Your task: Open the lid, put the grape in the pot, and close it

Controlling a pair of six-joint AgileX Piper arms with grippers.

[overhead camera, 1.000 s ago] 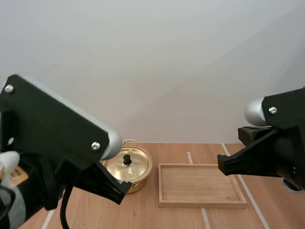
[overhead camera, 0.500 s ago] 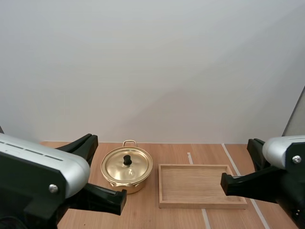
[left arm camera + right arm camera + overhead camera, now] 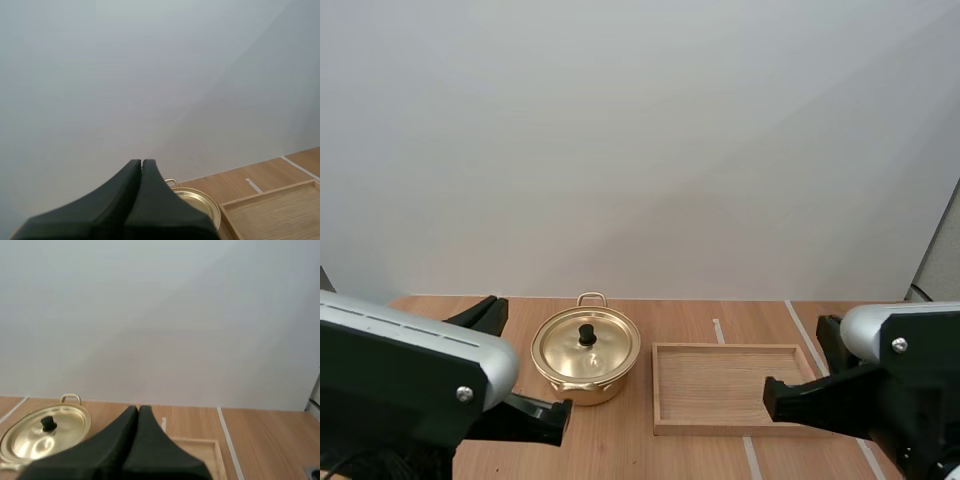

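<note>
Pot: brass-coloured, standing on the wooden table. Its lid is seated, with the black knob upright at the lid's centre.

Surface: light wood grain, marked with white tape lines. A plain pale wall rises behind the table's far edge.

Left gripper: the fingers are pressed together into one dark wedge and hold nothing. The pot lies on the table beyond the tips, slightly to their right side and partly hidden behind them. There is no contact between gripper and pot.

Right gripper: the fingers are likewise closed flat against each other and hold nothing. The pot lies ahead of this gripper and off to its left, well apart from the tips.

Wooden tray: it lies flat on the table just beside the pot, directly ahead of the right gripper's tips and further to the right of the left gripper than the pot.
</note>
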